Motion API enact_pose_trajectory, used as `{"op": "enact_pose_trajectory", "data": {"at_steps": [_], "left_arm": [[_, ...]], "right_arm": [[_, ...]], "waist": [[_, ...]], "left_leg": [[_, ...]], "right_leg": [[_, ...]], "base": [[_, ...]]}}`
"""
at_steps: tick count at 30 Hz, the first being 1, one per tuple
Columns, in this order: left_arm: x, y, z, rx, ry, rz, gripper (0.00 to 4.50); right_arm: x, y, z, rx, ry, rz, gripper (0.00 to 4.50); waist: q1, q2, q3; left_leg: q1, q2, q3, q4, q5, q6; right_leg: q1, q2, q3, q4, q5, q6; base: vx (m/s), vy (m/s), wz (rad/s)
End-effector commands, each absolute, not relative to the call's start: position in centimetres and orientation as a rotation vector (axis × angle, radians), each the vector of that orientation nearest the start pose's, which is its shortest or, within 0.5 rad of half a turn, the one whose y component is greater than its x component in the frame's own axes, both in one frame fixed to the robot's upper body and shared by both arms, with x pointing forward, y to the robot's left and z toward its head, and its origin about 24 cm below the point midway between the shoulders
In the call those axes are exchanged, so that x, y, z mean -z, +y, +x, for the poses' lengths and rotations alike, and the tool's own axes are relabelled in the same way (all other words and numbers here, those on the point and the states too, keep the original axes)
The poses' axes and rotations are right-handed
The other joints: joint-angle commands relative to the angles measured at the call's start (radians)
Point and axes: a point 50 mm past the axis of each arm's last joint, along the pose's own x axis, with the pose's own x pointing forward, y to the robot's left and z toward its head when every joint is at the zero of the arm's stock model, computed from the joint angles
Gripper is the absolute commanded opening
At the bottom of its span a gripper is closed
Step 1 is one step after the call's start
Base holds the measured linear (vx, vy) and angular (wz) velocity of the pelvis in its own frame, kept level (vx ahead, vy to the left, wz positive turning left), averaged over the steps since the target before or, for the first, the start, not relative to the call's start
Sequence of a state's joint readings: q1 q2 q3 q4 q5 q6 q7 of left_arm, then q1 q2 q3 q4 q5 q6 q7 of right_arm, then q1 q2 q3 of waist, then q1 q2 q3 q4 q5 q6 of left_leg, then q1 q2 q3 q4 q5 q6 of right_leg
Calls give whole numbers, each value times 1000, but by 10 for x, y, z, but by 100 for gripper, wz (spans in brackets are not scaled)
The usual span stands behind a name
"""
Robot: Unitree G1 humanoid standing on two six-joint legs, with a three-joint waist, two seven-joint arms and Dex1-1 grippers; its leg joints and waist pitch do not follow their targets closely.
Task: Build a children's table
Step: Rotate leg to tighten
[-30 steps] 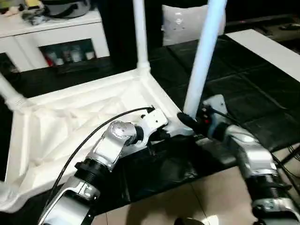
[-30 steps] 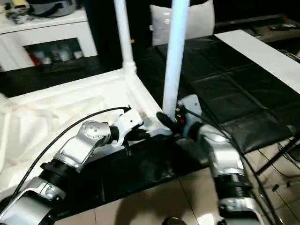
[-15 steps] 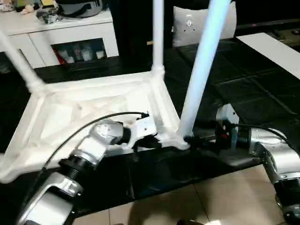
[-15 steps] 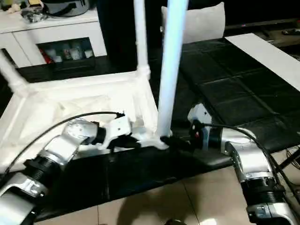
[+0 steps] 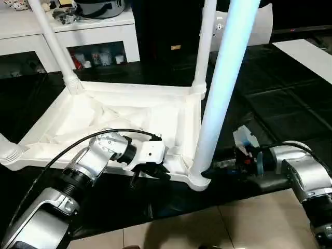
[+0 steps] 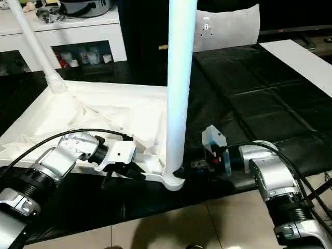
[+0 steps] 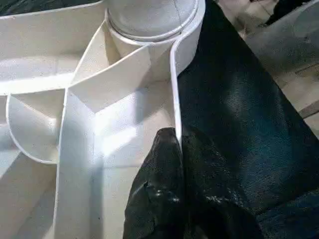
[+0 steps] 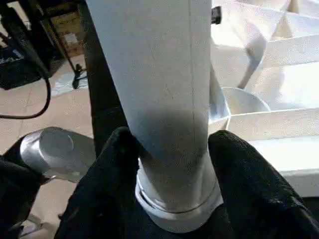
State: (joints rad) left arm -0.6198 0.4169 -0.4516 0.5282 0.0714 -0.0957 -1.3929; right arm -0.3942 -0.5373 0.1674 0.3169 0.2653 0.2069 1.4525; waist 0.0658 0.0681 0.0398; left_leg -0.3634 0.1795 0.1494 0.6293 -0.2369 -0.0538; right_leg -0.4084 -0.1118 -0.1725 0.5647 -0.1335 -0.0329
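The children's table lies upside down on a black mat, its ribbed white top (image 5: 129,111) facing up. Four legs stand up from its corner sockets: far left (image 5: 49,39), far right (image 5: 206,41), near right (image 5: 223,93) and, mostly out of view, near left. My left gripper (image 7: 174,142) is shut on the thin rim wall of the near edge, a short way from the near right socket (image 7: 149,20). My right gripper (image 8: 172,149) reaches in low from the right. Its two black fingers (image 8: 112,169) press on either side of the near right leg (image 8: 159,74), just above the socket.
A white cabinet (image 5: 104,36) with glass doors stands at the back left, and a white cushion (image 6: 228,26) behind the table. A white board (image 6: 295,57) lies on the mat at the right. Tiled floor (image 6: 207,223) begins just in front of the mat.
The camera has swung, shifting the whole picture. My right wrist has shifted and turned, and its fingers have come back in on the near right leg's base. The left gripper keeps its hold on the rim.
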Motion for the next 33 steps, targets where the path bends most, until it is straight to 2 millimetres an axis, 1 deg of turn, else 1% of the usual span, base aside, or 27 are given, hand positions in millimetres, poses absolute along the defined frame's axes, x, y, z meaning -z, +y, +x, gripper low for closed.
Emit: {"op": "enact_pose_trajectory", "data": {"at_steps": [1, 3, 12, 13, 14, 15, 16, 17, 18, 19, 20, 21, 22, 23, 24, 25, 26, 27, 28, 29, 30, 31, 32, 33], "left_arm": [[-63, 104, 296, 1767, 363, 728, 0], [-64, 102, 296, 1773, 357, 726, 0], [-63, 103, 295, 1779, 358, 715, 0], [-63, 103, 295, 1771, 361, 699, 0], [-62, 102, 295, 1760, 363, 679, 0], [-62, 100, 295, 1731, 363, 629, 0], [-62, 100, 295, 1725, 362, 618, 0], [-62, 98, 295, 1708, 365, 596, 0], [-62, 98, 294, 1697, 367, 583, 0], [-62, 97, 295, 1690, 367, 577, 0], [-63, 93, 295, 1650, 364, 546, 0], [-63, 90, 296, 1627, 361, 525, 0], [-63, 87, 296, 1604, 357, 504, 0], [-62, 82, 295, 1570, 354, 488, 0], [-62, 82, 295, 1569, 354, 488, 0], [-62, 77, 296, 1521, 349, 462, 0], [-62, 76, 297, 1505, 346, 453, 0], [-62, 73, 298, 1478, 341, 442, 0], [-63, 72, 298, 1474, 339, 440, 0], [-65, 63, 301, 1407, 324, 406, 0], [-67, 58, 302, 1375, 316, 390, 0], [-68, 54, 303, 1349, 309, 378, 0], [-69, 52, 303, 1330, 307, 370, 0], [-69, 52, 303, 1330, 307, 370, 0]], "right_arm": [[-77, -175, 280, -1503, 345, -167, 209], [-76, -174, 280, -1507, 344, -167, 195], [-73, -170, 280, -1531, 356, -139, 189], [-73, -169, 279, -1533, 355, -132, 189], [-72, -168, 279, -1531, 352, -120, 189], [-73, -165, 278, -1520, 338, -89, 189], [-73, -164, 278, -1517, 335, -81, 189], [-73, -160, 278, -1494, 333, -67, 189], [-73, -158, 279, -1474, 333, -62, 189], [-72, -157, 280, -1458, 335, -59, 189], [-69, -152, 284, -1384, 336, -61, 189], [-67, -149, 288, -1335, 334, -65, 189], [-65, -144, 292, -1270, 332, -65, 189], [-63, -139, 298, -1185, 321, -71, 189], [-63, -138, 298, -1183, 321, -71, 189], [-61, -132, 305, -1104, 316, -52, 189], [-61, -130, 306, -1082, 313, -48, 189], [-60, -127, 308, -1047, 309, -45, 189], [-60, -126, 309, -1043, 308, -44, 189], [-60, -118, 313, -980, 302, -29, 189], [-60, -114, 315, -946, 296, -20, 189], [-60, -110, 317, -917, 294, -9, 189], [-60, -108, 318, -891, 292, -1, 189], [-60, -108, 318, -891, 292, -1, 189]], "waist": [[0, -22, -73], [0, -22, -73], [-2, -24, -73], [-2, -23, -74], [-3, -19, -74], [-3, -18, -74], [-4, -20, -73], [-4, -20, -74], [-5, -17, -72], [-7, -18, -71], [-11, -18, -68], [-15, -20, -65], [-25, -21, -61], [-29, -20, -60], [-43, -21, -56], [-52, -20, -58], [-66, -20, -56], [-72, -18, -57], [-84, -17, -57], [-98, -19, -58], [-101, -18, -59], [-109, -19, -62], [-117, -20, -64], [-117, -18, -66]], "left_leg": [[-4, 55, -5, -73, -49, 120], [-5, 54, -5, -74, -52, 115], [-6, 53, -5, -73, -50, 116], [-5, 53, -5, -73, -49, 116], [-5, 54, -5, -73, -50, 116], [-5, 54, -5, -73, -50, 115], [-7, 53, -6, -74, -50, 114], [-6, 53, -5, -74, -51, 112], [-6, 54, -6, -75, -55, 107], [-5, 55, -6, -76, -60, 104], [-4, 51, -5, -78, -84, 92], [-4, 50, -4, -79, -95, 80], [-2, 44, -5, -81, -131, 57], [3, 39, -4, -79, -147, 49], [0, 35, -6, -79, -167, 36], [4, 33, -7, -76, -181, 30], [-2, 31, -10, -77, -194, 29], [1, 32, -11, -76, -201, 30], [1, 32, -13, -77, -211, 36], [-5, 33, -14, -77, -209, 37], [-6, 32, -16, -76, -204, 38], [-6, 33, -16, -76, -190, 41], [-12, 31, -17, -75, -176, 51], [-12, 32, -17, -75, -168, 57]], "right_leg": [[72, -59, 66, -52, -310, -140], [72, -59, 65, -54, -322, -132], [72, -58, 64, -56, -331, -123], [71, -58, 64, -55, -331, -123], [71, -57, 64, -57, -327, -125], [72, -57, 64, -55, -323, -126], [73, -57, 63, -55, -321, -129], [73, -57, 63, -55, -322, -127], [73, -57, 63, -57, -328, -126], [73, -57, 63, -58, -336, -124], [72, -56, 62, -65, -379, -111], [71, -56, 61, -66, -398, -105], [72, -55, 56, -78, -468, -81], [69, -55, 53, -84, -499, -68], [70, -54, 47, -90, -546, -46], [69, -54, 44, -97, -571, -27], [71, -52, 38, -100, -585, -17], [71, -53, 36, -103, -590, -12], [70, -52, 34, -106, -583, -10], [73, -52, 35, -102, -565, -13], [74, -52, 33, -102, -558, -16], [74, -54, 36, -99, -534, -24], [77, -55, 38, -96, -517, -32], [77, -56, 39, -95, -505, -38]], "base": [[0, 0, 0], [0, 0, 0], [0, 0, 0], [0, 0, 0], [0, 0, 0], [0, 0, 0], [0, 0, 0], [0, 0, 0], [0, 0, 0], [0, 0, 0], [0, 0, 0], [0, 0, 0], [0, 0, 0], [0, 0, 0], [0, 0, 0], [0, 0, 0], [0, 0, 0], [0, 0, 0], [0, 0, 0], [0, 0, 0], [0, 0, 0], [0, 0, 0], [0, 0, 0], [0, 0, 0]]}}
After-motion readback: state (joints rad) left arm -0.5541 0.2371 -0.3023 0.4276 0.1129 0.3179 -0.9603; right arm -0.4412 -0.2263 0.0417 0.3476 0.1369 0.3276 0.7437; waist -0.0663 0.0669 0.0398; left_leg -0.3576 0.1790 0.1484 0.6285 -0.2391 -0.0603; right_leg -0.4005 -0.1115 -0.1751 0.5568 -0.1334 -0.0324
